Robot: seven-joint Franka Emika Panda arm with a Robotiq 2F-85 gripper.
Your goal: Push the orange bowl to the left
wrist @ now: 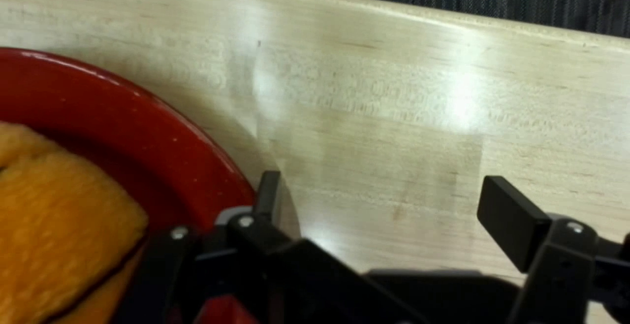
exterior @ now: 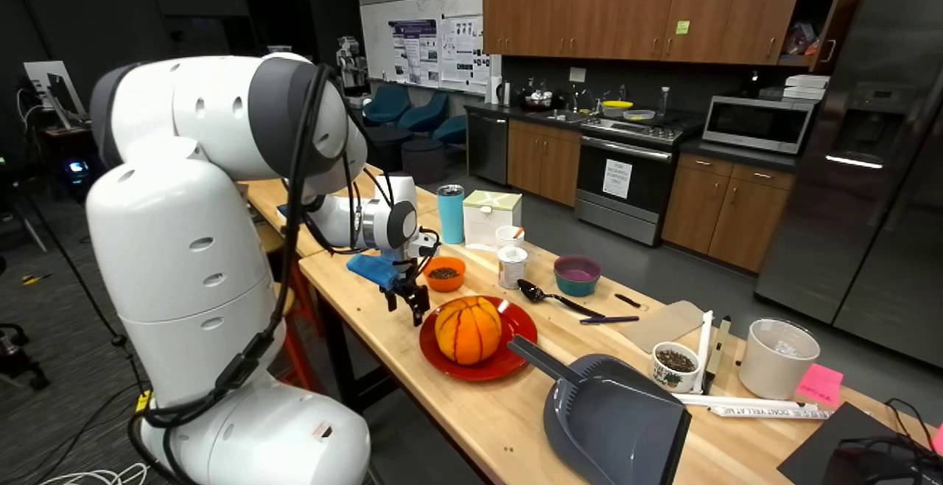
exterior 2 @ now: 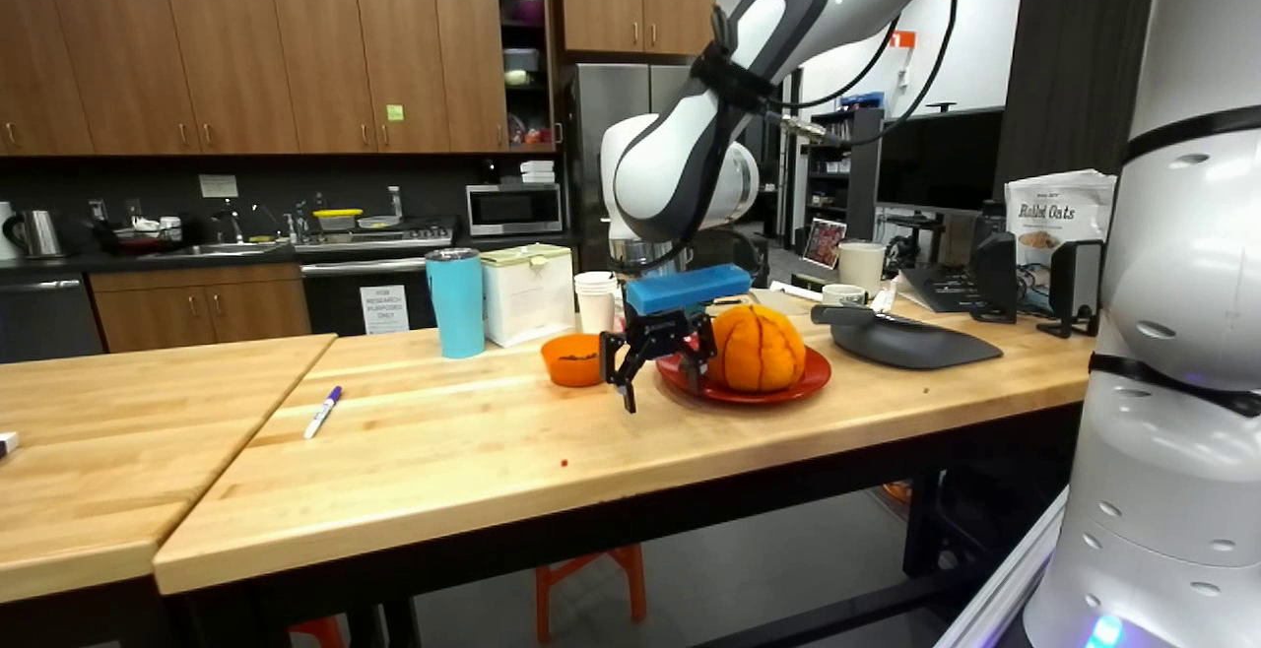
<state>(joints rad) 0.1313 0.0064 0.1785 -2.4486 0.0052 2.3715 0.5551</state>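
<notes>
From where I'm standing, the bowl [exterior 2: 567, 370] is sitting on the surface [exterior 2: 443, 451], near the plate [exterior: 521, 320] but apart from it. The tool [wrist: 381, 197] is hanging by the plate's edge, its fingers standing well apart with nothing between them; one is showing against the plate's rim, and whether it's touching I can't tell. I'd be bringing the fingers together into one blunt pusher, then lowering it between plate and bowl without nudging the pumpkin [exterior: 468, 332]. Left, as I'm judging it, is meaning straight away from the plate. I'd be pressing low on the bowl's plate-facing side and going slowly, since its dark bits [exterior: 443, 273] could be spilling if it's tipping.
</notes>
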